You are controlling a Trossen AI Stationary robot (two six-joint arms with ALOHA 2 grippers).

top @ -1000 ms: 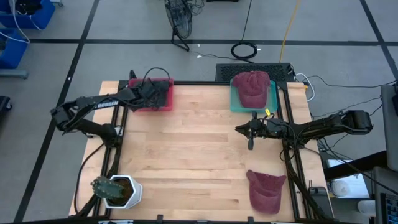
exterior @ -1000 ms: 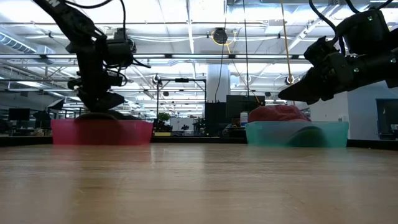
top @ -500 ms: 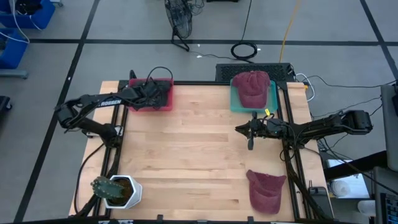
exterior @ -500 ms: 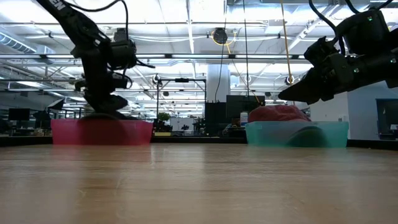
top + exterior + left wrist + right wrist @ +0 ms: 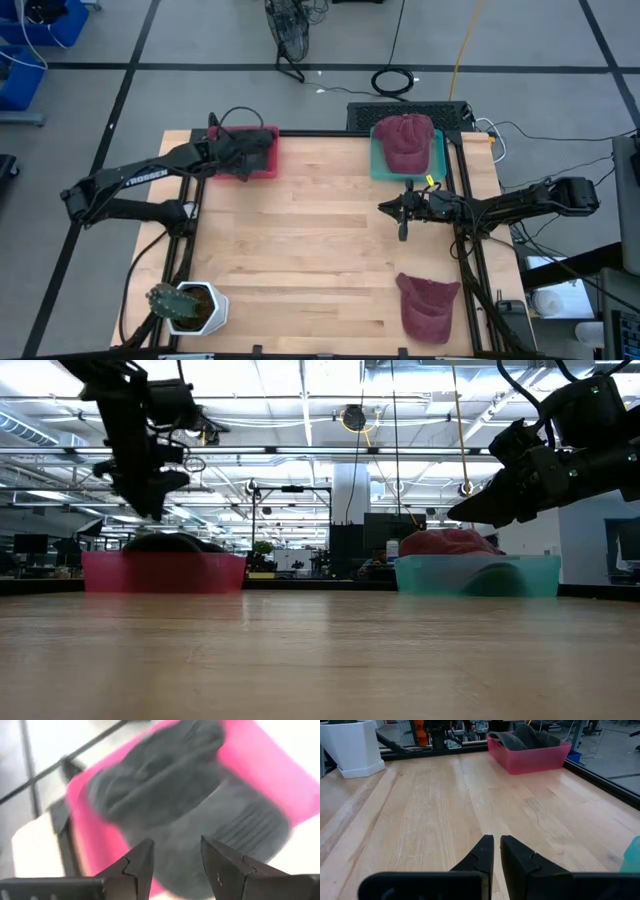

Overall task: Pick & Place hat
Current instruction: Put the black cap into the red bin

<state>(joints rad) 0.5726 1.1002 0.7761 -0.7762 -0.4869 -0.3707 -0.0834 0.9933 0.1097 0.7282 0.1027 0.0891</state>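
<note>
Grey floor with dark seams surrounds your wooden desk, and the low view looks past it into a hall of strip lights and racks. Take the pink bin at the desk's far left corner as your landmark. A dark hat lies inside it, filling most of the bin. Your left gripper hangs just above that hat, fingers parted and nothing between them; in the low view it sits clear above the bin's rim. Across the desk from the pink bin, along the same far edge, a teal bin holds a maroon hat. Your right gripper hovers over the desk on the near side of the teal bin, well apart from the pink one, fingers nearly together and holding nothing. A second maroon hat lies flat on the desk at the corner diagonally opposite the pink bin. A white pot with a small cactus stands at the near corner on the pink bin's side of the desk.
</note>
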